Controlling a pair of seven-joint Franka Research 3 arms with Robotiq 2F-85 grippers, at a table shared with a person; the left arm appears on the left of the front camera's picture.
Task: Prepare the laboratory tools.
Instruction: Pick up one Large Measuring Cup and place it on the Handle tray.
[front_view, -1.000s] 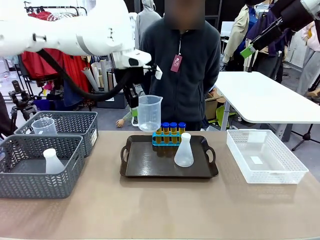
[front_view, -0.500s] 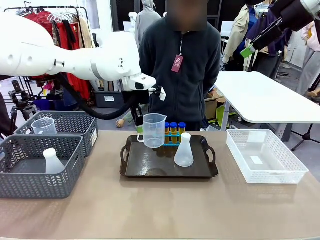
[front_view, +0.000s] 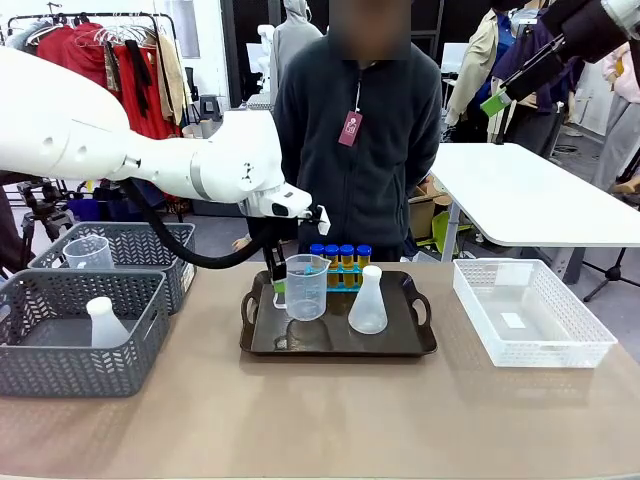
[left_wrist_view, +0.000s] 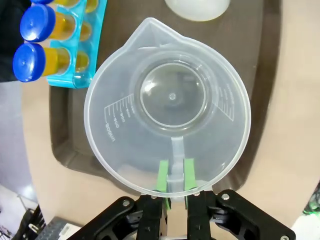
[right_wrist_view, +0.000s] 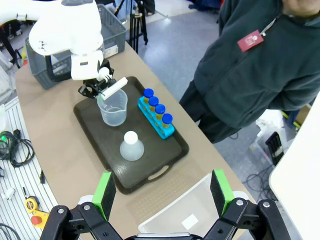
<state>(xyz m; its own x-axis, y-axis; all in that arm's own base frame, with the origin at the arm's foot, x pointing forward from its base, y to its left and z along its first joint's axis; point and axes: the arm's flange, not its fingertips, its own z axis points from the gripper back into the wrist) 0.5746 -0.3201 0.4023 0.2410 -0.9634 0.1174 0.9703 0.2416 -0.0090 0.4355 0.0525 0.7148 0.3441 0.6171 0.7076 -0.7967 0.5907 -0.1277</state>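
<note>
Now the measuring beaker (front_view: 305, 287), a second ago held above the rack of tubes (front_view: 339, 264), is coming down upright onto the tray (front_view: 400, 343) near its left edge (beside the flask (front_view: 367, 301)). The left gripper's (left_wrist_view: 173, 176) fingers pinch its handle; the right gripper's (right_wrist_view: 162, 191) fingers are spread, empty.

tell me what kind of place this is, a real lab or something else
Probably a robot demo or data-collection space staged as a lab, not a working one. Lab props are on or just above a dark tray: a measuring beaker, a conical flask and capped tubes. Behind the table are a clothes rack and a watching person.
</note>
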